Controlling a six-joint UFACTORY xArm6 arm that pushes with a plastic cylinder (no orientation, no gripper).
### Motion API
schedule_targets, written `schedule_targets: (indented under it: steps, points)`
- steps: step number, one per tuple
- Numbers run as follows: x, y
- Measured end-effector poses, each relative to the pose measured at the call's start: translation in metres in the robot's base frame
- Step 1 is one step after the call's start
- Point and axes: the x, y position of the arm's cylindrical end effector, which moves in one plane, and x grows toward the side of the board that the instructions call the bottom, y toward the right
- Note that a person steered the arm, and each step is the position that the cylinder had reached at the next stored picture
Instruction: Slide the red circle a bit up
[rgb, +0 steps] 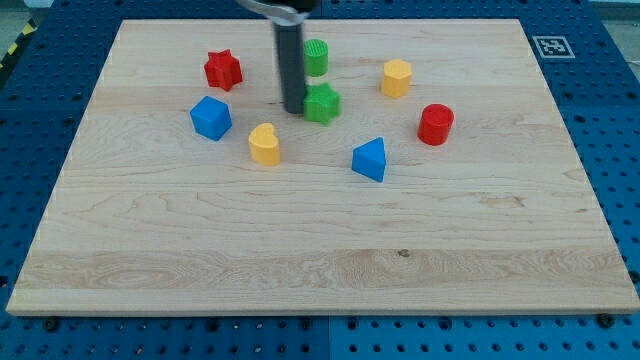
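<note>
The red circle (435, 124) stands on the wooden board at the view's right. My tip (294, 109) is down on the board near the top middle, far to the left of the red circle. It is right beside the left side of the green star (322, 103); I cannot tell if they touch. A green round block (315, 57) sits just above the star, to the right of the rod.
A red star (223, 69) and a blue cube (211, 118) lie at the left. A yellow heart (264, 144) lies below my tip. A blue triangle (370, 159) and a yellow hexagon (396, 78) lie near the red circle. The board's (320, 260) right edge is beyond the circle.
</note>
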Motion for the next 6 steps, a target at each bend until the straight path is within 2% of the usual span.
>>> schedule_targets:
  steps: [1, 3, 4, 5, 6]
  points:
    - [0.019, 0.06]
    - [0.051, 0.124]
    - [0.034, 0.17]
    - [0.021, 0.182]
    - [0.021, 0.168]
